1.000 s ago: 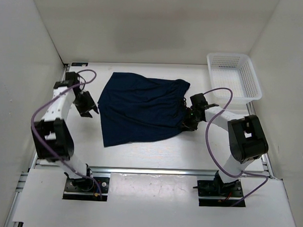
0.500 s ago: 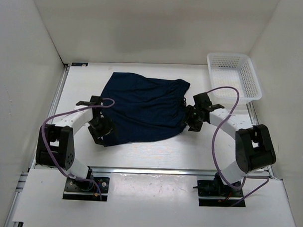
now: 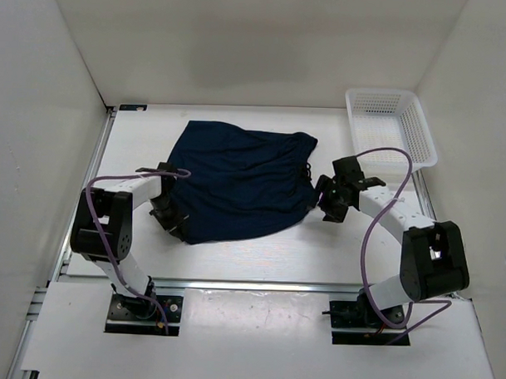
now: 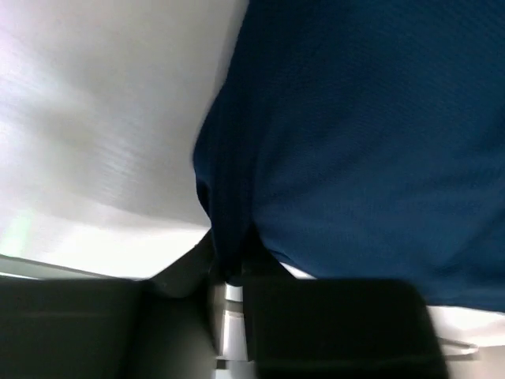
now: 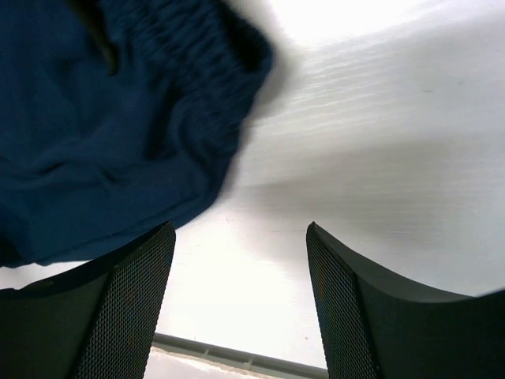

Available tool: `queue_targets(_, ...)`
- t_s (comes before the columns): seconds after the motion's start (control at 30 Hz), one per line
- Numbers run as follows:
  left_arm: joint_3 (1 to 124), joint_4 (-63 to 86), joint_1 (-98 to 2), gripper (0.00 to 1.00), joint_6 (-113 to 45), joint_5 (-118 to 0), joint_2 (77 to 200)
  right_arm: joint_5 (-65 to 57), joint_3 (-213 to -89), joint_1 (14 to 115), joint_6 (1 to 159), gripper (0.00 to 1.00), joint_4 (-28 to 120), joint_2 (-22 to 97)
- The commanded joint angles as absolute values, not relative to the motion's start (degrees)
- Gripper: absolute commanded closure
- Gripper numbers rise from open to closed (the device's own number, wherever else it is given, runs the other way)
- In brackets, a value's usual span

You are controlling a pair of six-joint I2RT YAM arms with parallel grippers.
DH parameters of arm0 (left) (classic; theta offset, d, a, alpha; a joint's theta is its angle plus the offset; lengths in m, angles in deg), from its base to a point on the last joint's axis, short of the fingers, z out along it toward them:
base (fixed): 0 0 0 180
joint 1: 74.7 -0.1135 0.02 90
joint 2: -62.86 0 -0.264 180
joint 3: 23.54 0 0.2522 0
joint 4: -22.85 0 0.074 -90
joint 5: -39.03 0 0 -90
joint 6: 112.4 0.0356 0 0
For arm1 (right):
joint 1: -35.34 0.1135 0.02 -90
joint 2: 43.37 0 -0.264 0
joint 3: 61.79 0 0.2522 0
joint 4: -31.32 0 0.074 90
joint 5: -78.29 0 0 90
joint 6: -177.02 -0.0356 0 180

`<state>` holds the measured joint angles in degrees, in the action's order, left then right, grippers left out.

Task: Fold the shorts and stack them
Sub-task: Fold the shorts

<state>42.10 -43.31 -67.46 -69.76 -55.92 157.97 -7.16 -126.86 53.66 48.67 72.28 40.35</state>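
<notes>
At the near-left corner of the shorts (image 3: 237, 176), spread flat mid-table, pinching fabric in left gripper (image 3: 172, 220); holding right gripper (image 3: 327, 210) wide apart, empty, just right of the waistband (image 5: 201, 63). Seemingly setting up first fold: calls for a right-side grab next.

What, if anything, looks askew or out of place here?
Only the shorts: they lie skewed to the table edges, wrinkled, with the near-left corner bunched in the left gripper. The basket stands upright at the far right.
</notes>
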Motion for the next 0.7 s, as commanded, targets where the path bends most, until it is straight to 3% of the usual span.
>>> queue_targets(0.0,43.48,-40.39,-67.32,0.9,-68.73,-52.28,160.06,-4.43,-126.17,50.47,49.49,0.28,72.16,38.89)
queue_targets(0.33,47.78,-46.1,-67.32,0.9,-68.72,-51.15,148.2,6.92,-129.06,47.03,47.38,0.3,64.6,46.53)
queue_targets(0.47,48.32,-46.81,-66.79,0.9,-68.72,-51.15,146.97,8.57,-129.69,48.17,45.54,0.38,60.64,52.59)
queue_targets(0.5,48.32,-47.42,-66.79,0.9,-68.72,-51.67,146.97,9.37,-129.69,48.17,44.4,0.49,59.68,53.82)
queue_targets(0.57,49.71,-48.12,-66.79,0.9,-68.2,-51.67,146.45,10.0,-129.69,48.69,43.69,0.61,57.3,56.2)
queue_targets(0.6,49.72,-48.13,-66.79,0.9,-68.19,-51.67,146.44,10.0,-129.69,48.7,43.69,0.77,57.3,56.21)
queue_targets(0.67,52.34,-49.96,-66.79,0.9,-67.06,-51.67,145.74,7.28,-129.69,48.7,44.21,0.94,57.99,56.82)
